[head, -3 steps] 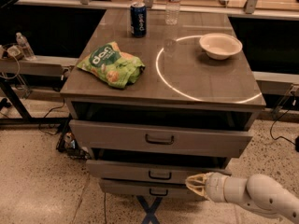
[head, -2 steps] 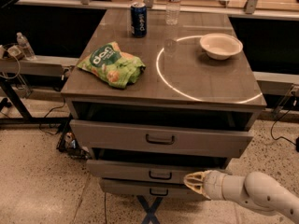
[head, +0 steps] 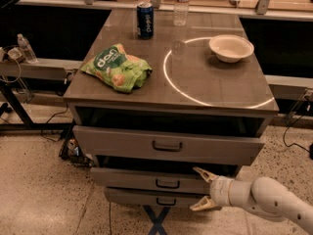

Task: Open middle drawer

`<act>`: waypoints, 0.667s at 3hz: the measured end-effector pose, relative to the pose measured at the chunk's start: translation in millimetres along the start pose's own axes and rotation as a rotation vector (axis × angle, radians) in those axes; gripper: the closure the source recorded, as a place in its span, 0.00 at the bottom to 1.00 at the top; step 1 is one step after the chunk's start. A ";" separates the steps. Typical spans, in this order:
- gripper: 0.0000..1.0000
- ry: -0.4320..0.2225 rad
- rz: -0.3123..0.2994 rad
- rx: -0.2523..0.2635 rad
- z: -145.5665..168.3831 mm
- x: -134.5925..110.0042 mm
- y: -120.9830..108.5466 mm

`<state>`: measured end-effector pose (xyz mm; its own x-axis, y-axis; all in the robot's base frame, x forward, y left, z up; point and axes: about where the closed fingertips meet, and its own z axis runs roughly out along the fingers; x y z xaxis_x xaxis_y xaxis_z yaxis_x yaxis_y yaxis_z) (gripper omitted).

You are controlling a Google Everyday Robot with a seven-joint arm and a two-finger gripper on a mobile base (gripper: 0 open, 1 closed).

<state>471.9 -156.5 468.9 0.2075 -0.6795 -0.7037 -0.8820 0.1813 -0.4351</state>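
Observation:
The middle drawer [head: 142, 179] is the grey mid-height front under the taller top drawer, with a small dark loop handle [head: 167, 183] at its centre. It stands slightly out from the cabinet. My gripper [head: 198, 189] comes in from the lower right on a white arm. It is open, with one fingertip [head: 199, 171] at the drawer's upper edge and the other below it. It sits at the right end of the drawer front, to the right of the handle, and holds nothing.
The top drawer [head: 166, 145] is pulled out above, and the thin bottom drawer [head: 146, 198] is below. On the tabletop are a green chip bag [head: 117, 66], a blue can [head: 145, 20], a water bottle [head: 181, 4] and a white bowl [head: 231, 48]. Cables lie on the floor at the left.
The gripper's fingers have spread apart from a near-shut pose. It has edged slightly left towards the middle drawer's front. The drawers have not moved.

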 end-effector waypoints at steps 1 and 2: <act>0.00 0.005 0.005 -0.005 4.9 3.1 -0.1; 0.00 0.032 -0.004 -0.013 15.0 10.2 3.7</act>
<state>477.2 -152.1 451.6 0.1976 -0.7028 -0.6834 -0.8866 0.1692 -0.4304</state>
